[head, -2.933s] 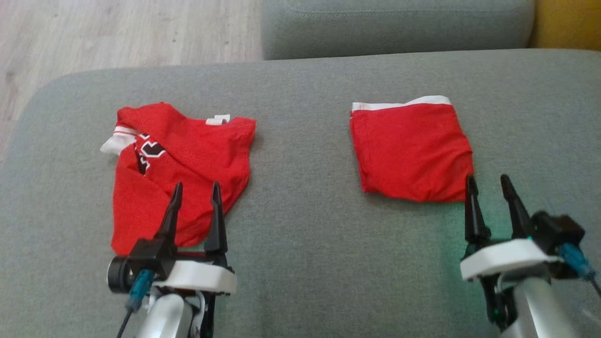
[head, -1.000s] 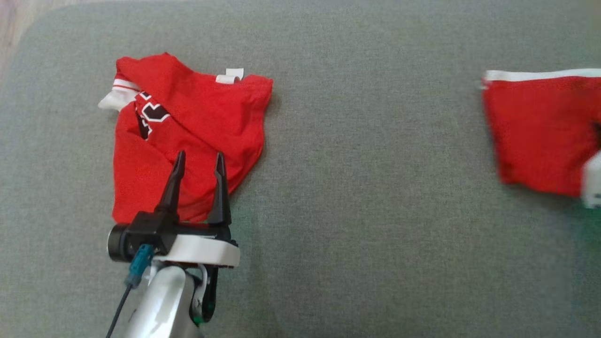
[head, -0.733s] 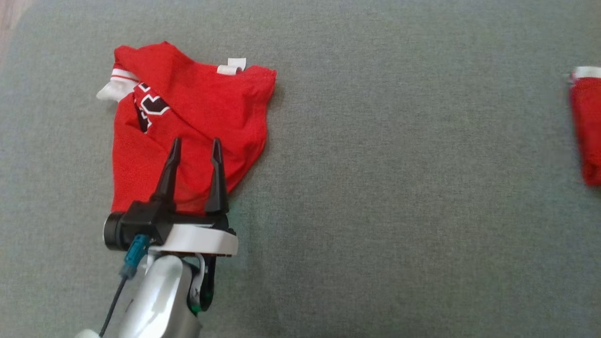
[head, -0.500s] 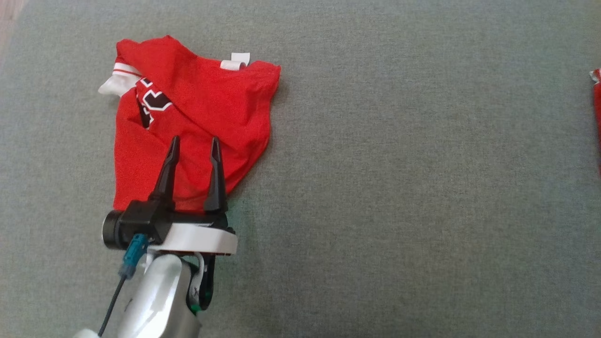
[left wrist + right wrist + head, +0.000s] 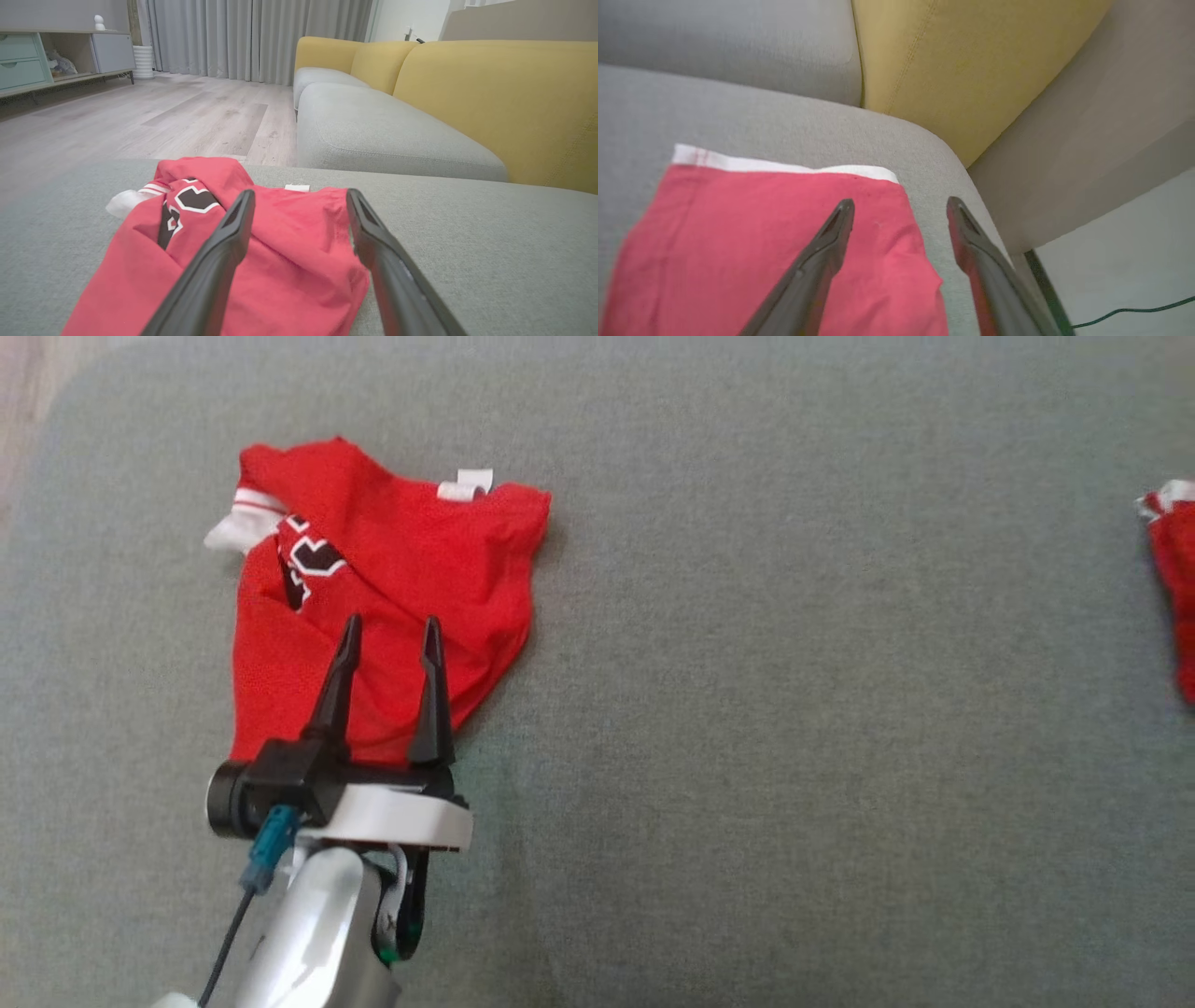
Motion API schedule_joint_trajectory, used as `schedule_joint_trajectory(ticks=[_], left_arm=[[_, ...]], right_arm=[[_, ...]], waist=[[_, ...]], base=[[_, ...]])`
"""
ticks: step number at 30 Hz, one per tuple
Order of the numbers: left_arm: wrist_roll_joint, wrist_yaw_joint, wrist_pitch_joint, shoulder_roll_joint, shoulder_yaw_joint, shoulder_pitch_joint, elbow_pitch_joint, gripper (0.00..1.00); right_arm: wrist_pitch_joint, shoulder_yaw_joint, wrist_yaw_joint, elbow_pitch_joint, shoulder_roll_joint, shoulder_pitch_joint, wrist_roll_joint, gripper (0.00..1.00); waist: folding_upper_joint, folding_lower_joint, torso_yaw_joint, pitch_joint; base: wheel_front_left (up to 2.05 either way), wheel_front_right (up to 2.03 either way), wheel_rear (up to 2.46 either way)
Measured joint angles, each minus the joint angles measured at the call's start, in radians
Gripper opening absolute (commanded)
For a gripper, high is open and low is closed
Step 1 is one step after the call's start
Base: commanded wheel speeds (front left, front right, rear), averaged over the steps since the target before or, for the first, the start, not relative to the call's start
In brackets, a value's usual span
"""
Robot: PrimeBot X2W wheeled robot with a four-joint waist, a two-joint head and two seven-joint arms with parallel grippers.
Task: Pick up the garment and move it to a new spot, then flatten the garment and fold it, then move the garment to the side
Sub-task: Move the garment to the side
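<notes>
A folded red garment point(image 5: 738, 242) with a white band lies flat near the right end of the grey cushion point(image 5: 738, 116). In the head view just its left edge, the garment point(image 5: 1178, 607), shows at the right border. My right gripper point(image 5: 899, 205) hovers over its right part, open, with the fingers apart and nothing pinched between them. A second, crumpled red jersey point(image 5: 392, 579) with black-and-white lettering lies at the left. My left gripper point(image 5: 390, 623) stands open over the near part of this jersey point(image 5: 289, 261), fingers pointing across it.
A wide bare stretch of grey cushion point(image 5: 794, 709) separates the two garments. The cushion's rounded right edge point(image 5: 957, 168) drops off just beyond the folded garment, next to a yellow backrest point(image 5: 962, 60). Another grey seat point(image 5: 373, 135) and wooden floor point(image 5: 163, 112) lie past the jersey.
The folded garment has travelled far to the right, away from the jersey, and now sits at the picture's right border. The head view shifted slightly. The left gripper stayed over the jersey.
</notes>
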Motion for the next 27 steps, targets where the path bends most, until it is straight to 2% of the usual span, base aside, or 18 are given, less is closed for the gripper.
schedule_joint_trajectory(ticks=[4, 9, 13, 18, 23, 27], left_arm=[[0.002, 0.001, 0.000, 0.000, 0.005, 0.021, 0.003, 1.00], [0.004, 0.001, 0.000, 0.000, 0.020, 0.054, -0.001, 1.00], [0.011, 0.001, 0.000, 0.000, 0.030, 0.074, -0.004, 1.00], [0.011, 0.001, 0.000, 0.001, 0.039, 0.103, -0.007, 1.00], [0.011, 0.002, 0.000, 0.001, 0.039, 0.113, -0.012, 1.00], [0.011, 0.003, 0.000, 0.001, 0.037, 0.132, -0.004, 1.00]], right_arm=[[-0.035, -0.028, 0.000, -0.054, 0.097, 0.000, 0.014, 1.00], [-0.093, 0.026, 0.000, -0.187, 0.211, 0.007, 0.055, 1.00], [-0.095, 0.084, 0.000, -0.352, 0.312, 0.037, 0.110, 1.00], [-0.094, 0.141, 0.000, -0.564, 0.422, 0.160, 0.223, 1.00], [-0.121, 0.191, 0.000, -0.694, 0.488, 0.311, 0.269, 1.00], [-0.155, 0.213, 0.000, -0.701, 0.503, 0.438, 0.283, 1.00]], waist=[[0.0000, -0.0001, -0.014, -0.049], [0.0000, -0.0001, -0.036, -0.110], [0.0000, -0.0002, -0.054, -0.158], [0.0000, -0.0002, -0.072, -0.202], [0.0000, -0.0001, -0.073, -0.222], [0.0000, -0.0001, -0.066, -0.230]], base=[[0.00, 0.00, 0.00], [0.00, 0.00, 0.00], [0.00, 0.00, 0.00], [0.00, 0.00, 0.00], [0.00, 0.00, 0.00], [0.00, 0.00, 0.00]])
